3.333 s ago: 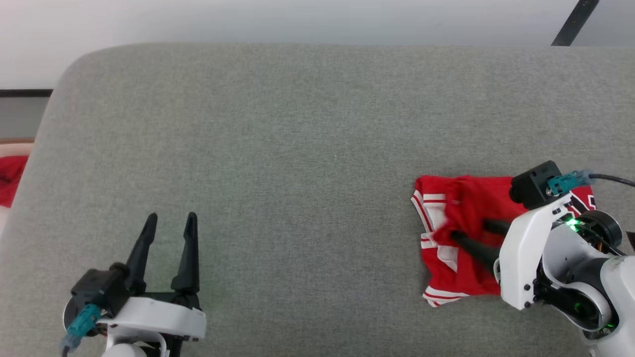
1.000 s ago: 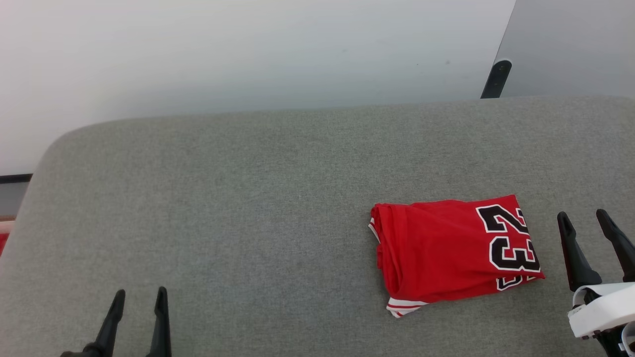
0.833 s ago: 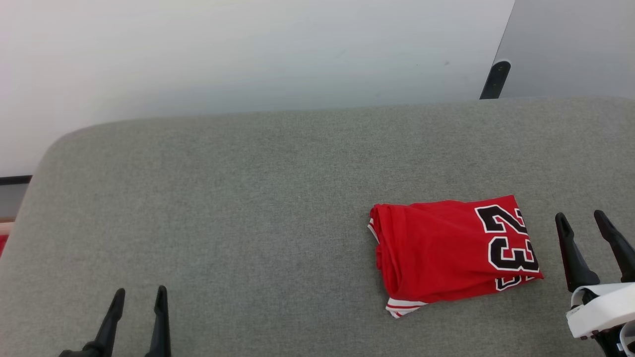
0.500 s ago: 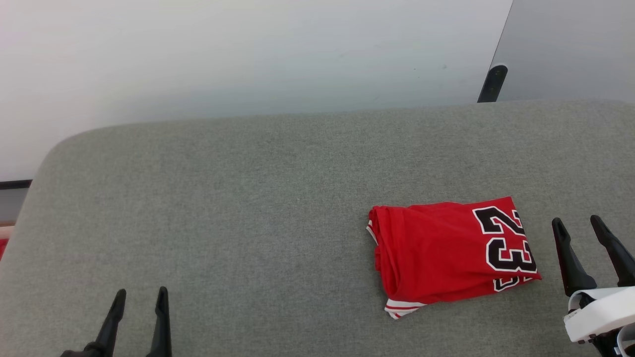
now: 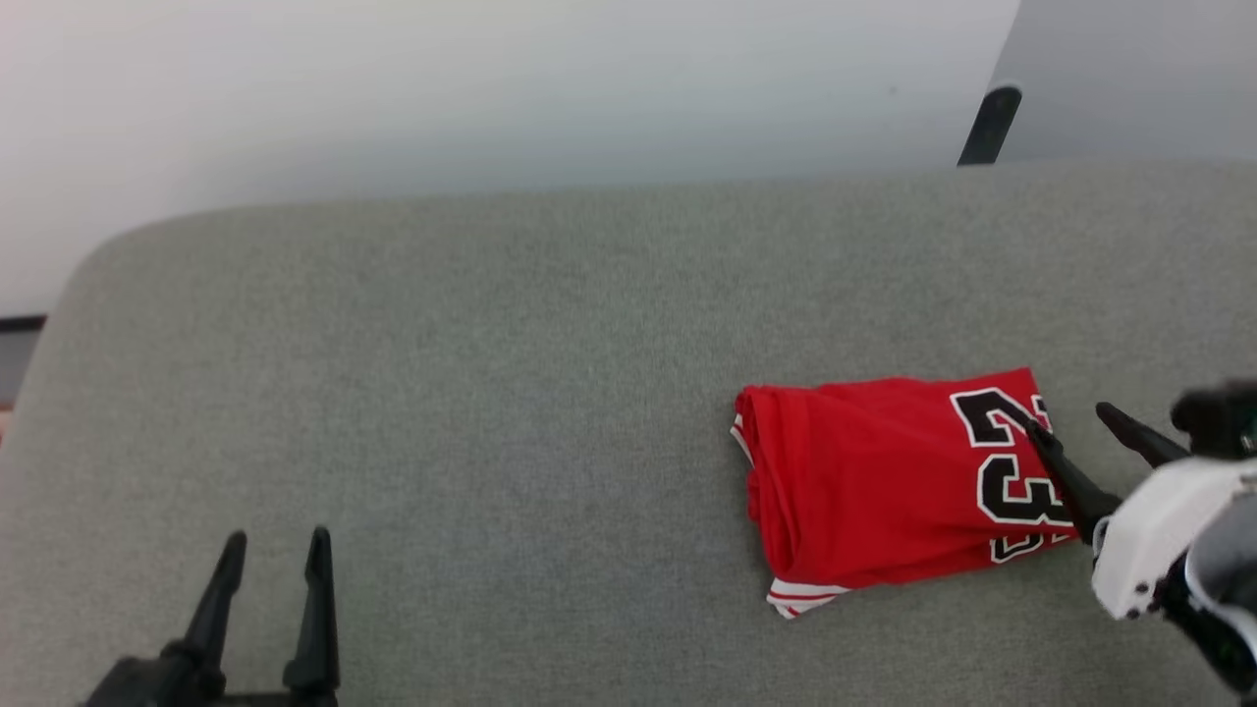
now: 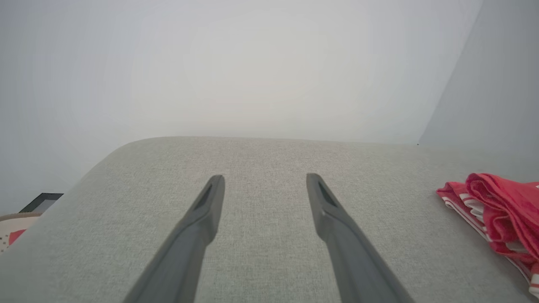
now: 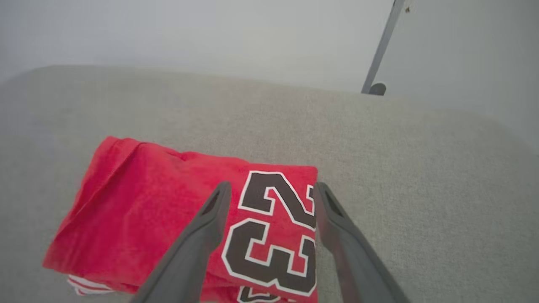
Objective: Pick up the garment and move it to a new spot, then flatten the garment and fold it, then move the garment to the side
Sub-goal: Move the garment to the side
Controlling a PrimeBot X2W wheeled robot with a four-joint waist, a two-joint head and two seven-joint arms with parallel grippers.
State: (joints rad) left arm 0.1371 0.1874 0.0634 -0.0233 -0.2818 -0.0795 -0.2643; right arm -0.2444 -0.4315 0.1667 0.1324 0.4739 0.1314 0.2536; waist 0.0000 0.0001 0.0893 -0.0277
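While both grippers sit toward the near side of the grey padded surface (image 5: 491, 393), their states match: fingers spread, nothing pinched. Left gripper (image 5: 276, 540) is at the near-left over bare grey fabric, well apart from the garment (image 5: 864, 481). Left wrist view agrees: there is a wide gap between its fingers (image 6: 198, 235) with fabric visible through it. The garment (image 6: 497, 202) shows layered red-and-white edges at that view's right edge.

Right gripper (image 5: 1068, 417) is at the near-right, angled in toward the garment's right end. It straddles that end: one finger lies over the "23", the other is just past the cloth edge over bare grey. Right wrist view shows the same. One of its fingers (image 7: 198, 244) is over red cloth beside the numerals, the other has its tip right at the garment's edge. Contact with the cloth: cannot tell.

Garment is folded into a compact rectangle, flat on the right part of the surface, well clear of the far edge. The black, white-outlined 23 sits at its right end, turned sideways in the head view. The fold bulges along the left end. Striped white-and-red trim pokes out at the bundle's near-left corner.

Farther out: bare grey up to the rounded far-left corner, then pale wall (image 5: 491, 88), and a dark post (image 5: 987, 128) behind the far edge on the right.
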